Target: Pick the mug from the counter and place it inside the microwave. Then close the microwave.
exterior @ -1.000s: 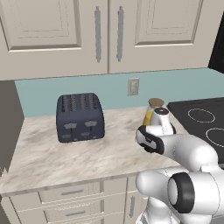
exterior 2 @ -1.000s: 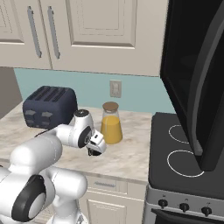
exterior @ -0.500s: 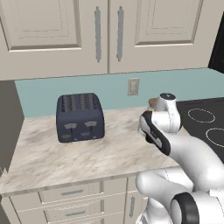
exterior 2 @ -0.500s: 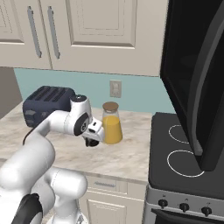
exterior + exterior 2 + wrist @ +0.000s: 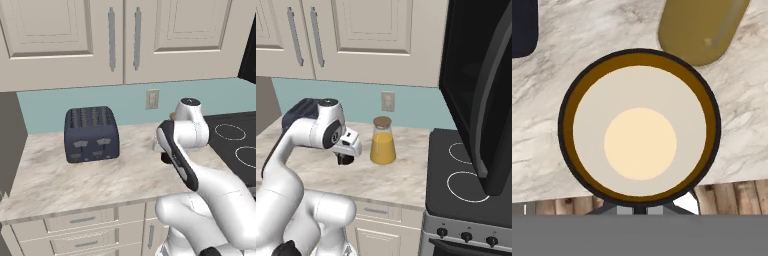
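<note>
Black cylindrical mug (image 5: 639, 129) is being pinched by closed gripper (image 5: 346, 159), lifted beside cork-topped orange flask (image 5: 382, 142); microwave (image 5: 476, 85) placement and closing are pending.

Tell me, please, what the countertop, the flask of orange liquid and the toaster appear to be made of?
The countertop looks like polished stone, perhaps marble: beige with grey veining. The flask seems to be clear glass, since the orange liquid shows through, and its tan stopper looks like cork. The toaster has a dark navy shell with an even matte look; painted metal or plastic, the render leaves that open.
</note>
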